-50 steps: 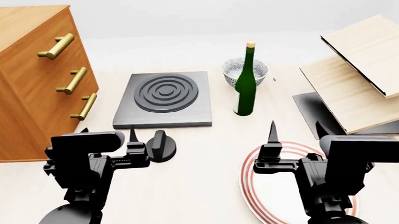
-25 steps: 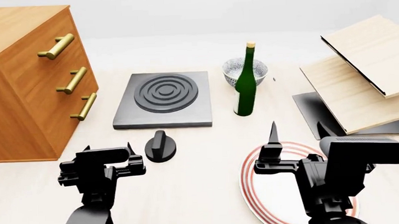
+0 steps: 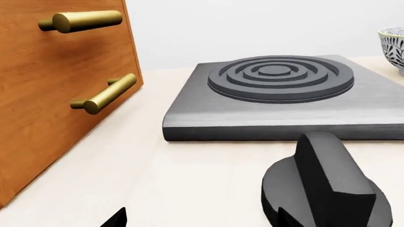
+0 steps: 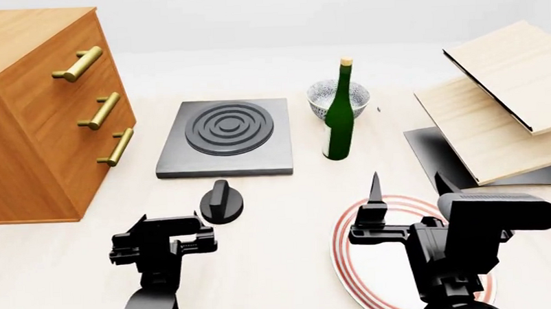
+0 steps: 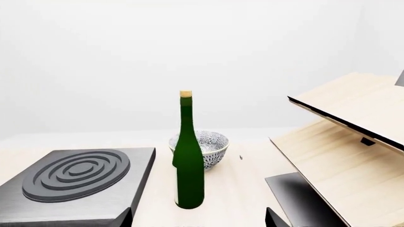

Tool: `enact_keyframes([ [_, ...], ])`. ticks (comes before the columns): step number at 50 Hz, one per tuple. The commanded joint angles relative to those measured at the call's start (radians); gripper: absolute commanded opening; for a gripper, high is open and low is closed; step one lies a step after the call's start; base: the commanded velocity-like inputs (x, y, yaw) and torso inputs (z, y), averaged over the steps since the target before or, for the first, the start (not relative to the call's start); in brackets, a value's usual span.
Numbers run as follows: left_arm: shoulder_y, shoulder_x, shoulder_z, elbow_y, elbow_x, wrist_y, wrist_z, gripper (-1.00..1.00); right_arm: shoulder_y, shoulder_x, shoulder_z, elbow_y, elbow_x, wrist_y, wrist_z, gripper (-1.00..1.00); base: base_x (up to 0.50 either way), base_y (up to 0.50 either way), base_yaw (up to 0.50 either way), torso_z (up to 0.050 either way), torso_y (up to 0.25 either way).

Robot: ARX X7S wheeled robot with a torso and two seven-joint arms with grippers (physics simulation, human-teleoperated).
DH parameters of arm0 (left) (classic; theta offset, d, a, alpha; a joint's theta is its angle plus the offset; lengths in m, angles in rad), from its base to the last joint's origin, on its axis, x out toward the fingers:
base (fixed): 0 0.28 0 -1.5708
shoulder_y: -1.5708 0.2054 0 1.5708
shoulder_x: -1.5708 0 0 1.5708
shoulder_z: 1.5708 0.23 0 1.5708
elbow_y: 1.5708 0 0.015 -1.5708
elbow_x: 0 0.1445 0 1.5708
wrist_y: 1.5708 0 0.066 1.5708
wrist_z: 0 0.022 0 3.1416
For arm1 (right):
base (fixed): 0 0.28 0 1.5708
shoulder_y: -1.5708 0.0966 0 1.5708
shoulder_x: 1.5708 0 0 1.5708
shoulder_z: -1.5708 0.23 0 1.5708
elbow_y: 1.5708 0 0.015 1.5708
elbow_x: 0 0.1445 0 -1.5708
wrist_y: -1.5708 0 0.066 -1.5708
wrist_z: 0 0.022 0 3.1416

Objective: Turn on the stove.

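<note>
Stove [image 4: 223,138] sits mid-table, burner rings dark. Knob [image 4: 221,202] is separate, just off the stove's near edge at 6 o'clock, upright, nothing touching it. Left gripper [image 4: 171,227] hangs at the knob's 7 o'clock, close but apart; can't tell if its jaws are open or closed. Right gripper [image 4: 407,184] is over the plate [image 4: 352,229], jaws spread wide, holding nothing. Bottle [image 4: 337,113] stands at the stove's 3 o'clock, bowl [image 4: 327,92] right behind it. Drawers [image 4: 37,115] at the stove's 9 o'clock. Wooden shelf [image 4: 503,98] far out at 3 o'clock.
</note>
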Motion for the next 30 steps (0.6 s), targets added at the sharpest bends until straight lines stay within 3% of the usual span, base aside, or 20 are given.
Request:
enact_keyframes([
  [1, -0.092, 0.043, 0.04, -0.181, 0.011, 0.094, 0.004, 1.0, -0.019, 0.007, -0.003, 0.015, 0.005, -0.03, 0.004, 1.0, 0.0, 0.0, 0.0, 0.0, 0.0],
  [8, -0.187, 0.087, 0.091, -0.341, 0.03, 0.176, 0.012, 1.0, -0.03, 0.012, 0.001, 0.028, 0.008, -0.049, 0.003, 1.0, 0.0, 0.0, 0.0, 0.0, 0.0],
  [9, -0.037, 0.061, 0.241, -0.191, -0.102, 0.026, 0.132, 1.0, -0.07, 0.019, 0.036, 0.018, -0.01, -0.119, 0.011, 1.0, 0.0, 0.0, 0.0, 0.0, 0.0],
  [10, 0.113, 0.109, 0.209, -0.041, -0.023, -0.124, 0.208, 1.0, -0.073, 0.02, 0.036, 0.018, -0.012, -0.124, 0.012, 1.0, 0.0, 0.0, 0.0, 0.0, 0.0],
  [12, 0.13, 0.088, 0.209, 0.259, -0.057, -0.424, 0.205, 1.0, -0.079, 0.021, 0.031, 0.026, -0.019, -0.141, 0.015, 1.0, 0.0, 0.0, 0.0, 0.0, 0.0],
  [15, 0.148, 0.063, 0.194, 0.709, -0.09, -0.484, 0.198, 1.0, -0.078, 0.022, 0.028, 0.032, -0.02, -0.14, 0.018, 1.0, 0.0, 0.0, 0.0, 0.0, 0.0],
  [30, 0.23, -0.026, 0.037, 1.218, -0.272, -0.796, 0.131, 1.0, -0.074, 0.029, 0.01, 0.029, -0.015, -0.139, 0.03, 1.0, 0.0, 0.0, 0.0, 0.0, 0.0],
])
